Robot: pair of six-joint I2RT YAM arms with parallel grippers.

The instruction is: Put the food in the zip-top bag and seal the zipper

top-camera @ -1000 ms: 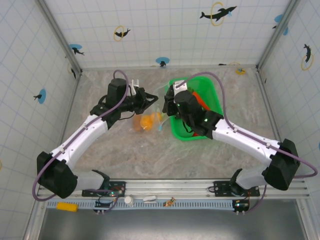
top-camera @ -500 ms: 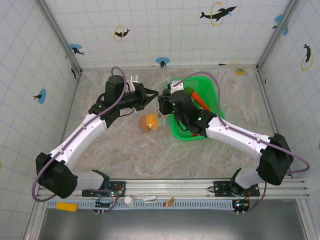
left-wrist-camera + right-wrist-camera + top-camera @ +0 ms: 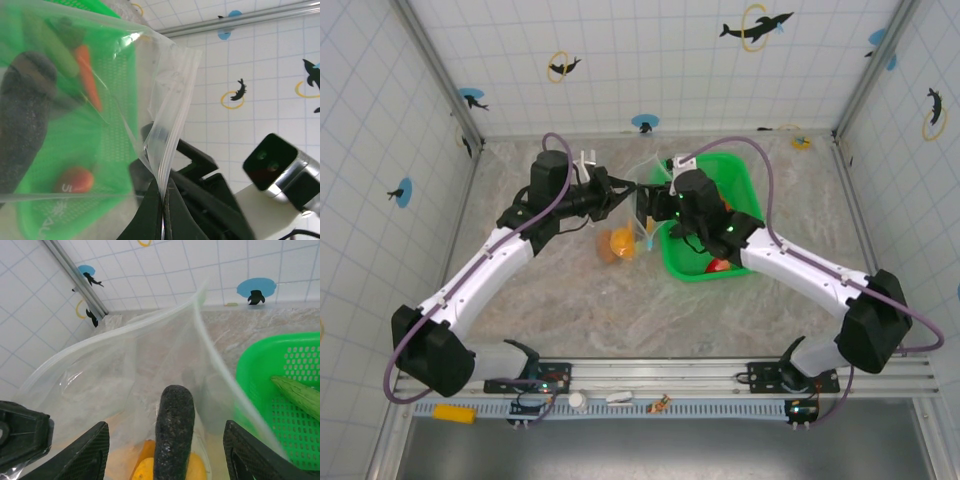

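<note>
Right wrist view: clear zip-top bag (image 3: 125, 370) gapes open, orange food (image 3: 142, 472) inside.

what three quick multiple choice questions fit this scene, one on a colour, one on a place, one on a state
1. What colour is the food lying low in the zip-top bag? A yellow-orange B blue C white
2. Where is the red piece? A in the zip-top bag B in the green basket C on the wall
3. How is the left hand? A open wide B pressing the basket C shut on the bag's edge

Key: 1 A, it shows orange through the plastic; 2 B, green mesh lies under it; 3 C, it pinches the edge.
</note>
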